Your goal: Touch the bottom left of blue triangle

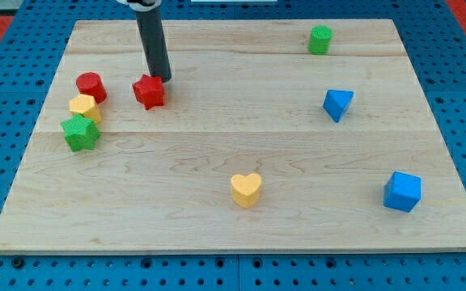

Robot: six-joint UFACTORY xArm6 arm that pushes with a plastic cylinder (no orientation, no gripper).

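The blue triangle [337, 103] lies on the wooden board [233, 162] at the view's right, a little above mid-height. My tip [163, 80] stands far to its left, near the view's top, touching or just above the upper right of the red star [149, 91]. The rod rises straight up out of the view's top.
A red cylinder [91, 86], a yellow block [84, 107] and a green star [80, 132] cluster at the view's left. A green cylinder [320, 39] sits at the top right, a yellow heart [246, 189] at bottom centre, a blue cube [401, 191] at bottom right.
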